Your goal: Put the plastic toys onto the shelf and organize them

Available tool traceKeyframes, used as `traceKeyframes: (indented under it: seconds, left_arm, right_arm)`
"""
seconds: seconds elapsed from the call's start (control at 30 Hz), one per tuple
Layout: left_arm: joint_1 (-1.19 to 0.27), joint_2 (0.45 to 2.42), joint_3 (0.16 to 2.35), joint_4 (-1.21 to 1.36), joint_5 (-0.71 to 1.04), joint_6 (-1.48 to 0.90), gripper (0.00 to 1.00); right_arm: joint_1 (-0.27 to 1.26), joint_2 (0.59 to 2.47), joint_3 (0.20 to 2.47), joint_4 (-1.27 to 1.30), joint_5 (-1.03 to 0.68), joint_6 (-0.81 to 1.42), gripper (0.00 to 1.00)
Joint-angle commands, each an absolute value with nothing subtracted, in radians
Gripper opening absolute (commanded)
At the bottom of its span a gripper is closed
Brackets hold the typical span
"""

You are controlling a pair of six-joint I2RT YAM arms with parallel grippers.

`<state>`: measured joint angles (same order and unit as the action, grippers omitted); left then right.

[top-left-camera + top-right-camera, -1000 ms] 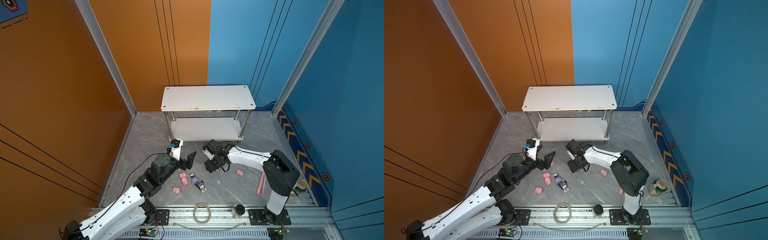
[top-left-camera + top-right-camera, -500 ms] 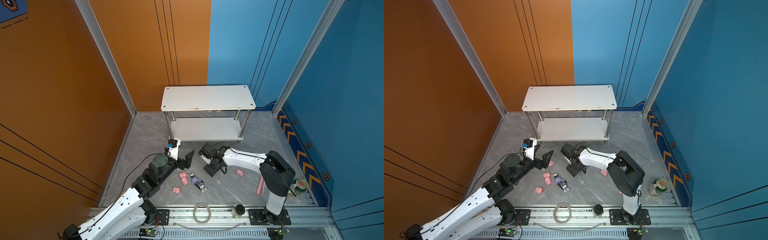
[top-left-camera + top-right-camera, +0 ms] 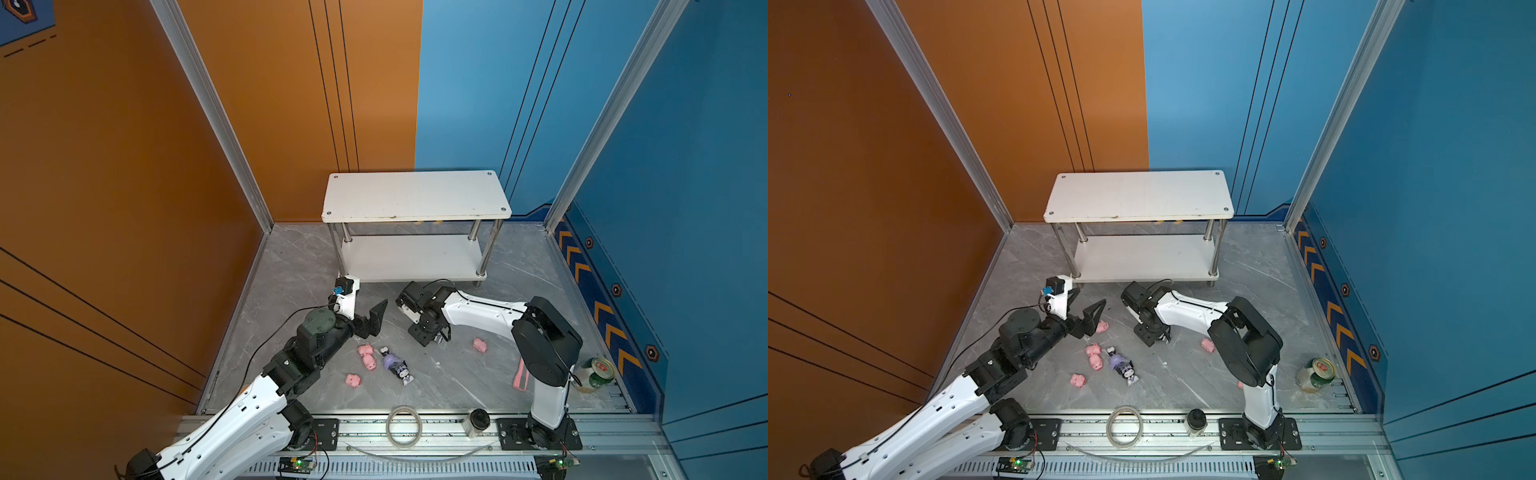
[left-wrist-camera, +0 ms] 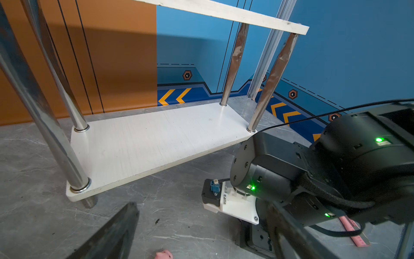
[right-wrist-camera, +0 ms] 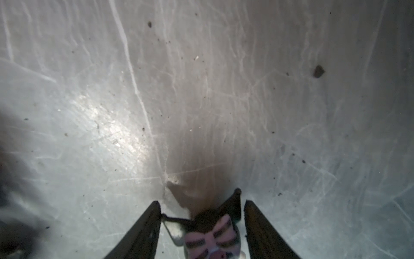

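The white two-tier shelf (image 3: 415,199) stands at the back with both boards bare; its lower board (image 4: 156,143) shows in the left wrist view. On the floor, three pink pigs (image 3: 365,350) (image 3: 370,364) (image 3: 352,380) lie beside a purple-black figure (image 3: 395,363). Another pig (image 3: 480,344) lies further right. My right gripper (image 3: 430,334) points down at the floor, open. A black-eared figure (image 5: 212,235) sits between its fingers, one ear tip against a finger. My left gripper (image 3: 361,311) hovers wide open near the shelf's front left leg, holding nothing. A pig (image 3: 1101,326) lies just below it.
A green can (image 3: 598,372) and a flat pink strip (image 3: 520,379) lie at the right by the right arm's base. A clear ring (image 3: 403,426) and a small black-capped jar (image 3: 477,422) sit on the front rail. Walls close in on three sides.
My right gripper has shifted a little left and down to the floor, and its jaws have narrowed around the black-eared figure. The left gripper has barely moved.
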<state>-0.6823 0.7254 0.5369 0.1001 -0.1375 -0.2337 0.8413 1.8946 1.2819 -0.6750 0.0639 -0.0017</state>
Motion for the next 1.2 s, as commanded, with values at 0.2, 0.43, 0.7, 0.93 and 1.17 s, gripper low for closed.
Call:
traceKeyframes:
  seconds: [0.2, 0.43, 0.7, 0.93, 1.17]
  left_arm:
    - [-0.665, 0.713, 0.509, 0.112, -0.133, -0.239, 0.91]
    - [-0.657, 0.714, 0.501, 0.123, -0.123, -0.248, 0.9]
    - [-0.648, 0.703, 0.497, 0.119, -0.121, -0.253, 0.9]
    - [-0.645, 0.724, 0.497, 0.13, -0.099, -0.259, 0.9]
    - [-0.644, 0.726, 0.504, 0.147, -0.005, -0.264, 0.93]
  right_arm:
    - [0.843, 1.875, 1.248, -0.729, 0.041, 0.015, 0.68]
    - [0.845, 1.882, 1.244, -0.709, 0.047, 0.021, 0.58]
    - [0.831, 1.874, 1.244, -0.661, 0.04, 0.044, 0.36]
    - [0.798, 1.753, 1.201, -0.531, 0.036, 0.137, 0.26]
    - [0.746, 1.496, 1.125, -0.322, -0.026, 0.387, 0.15]
